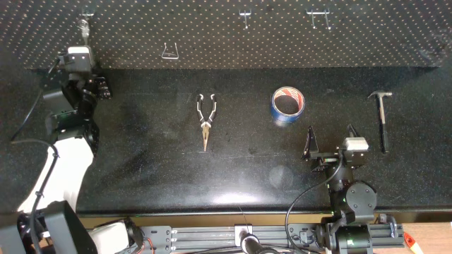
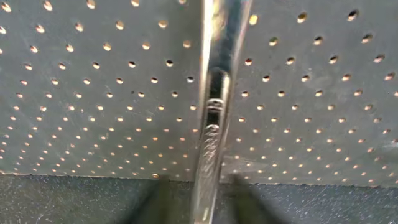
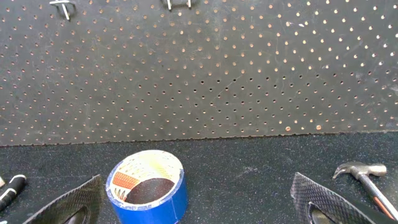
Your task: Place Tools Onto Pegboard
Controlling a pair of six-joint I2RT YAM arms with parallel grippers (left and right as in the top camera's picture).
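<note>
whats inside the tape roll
Inside the tape roll I see its printed cardboard core and, through the hole, the black table. No other thing shows there. In the right wrist view the roll's near wall hides the part just behind it.

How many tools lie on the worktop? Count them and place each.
3: pliers left of centre, tape roll right of centre, hammer far right. A wrench is off it, hanging between the left hand's open fingers at the pegboard.
</note>
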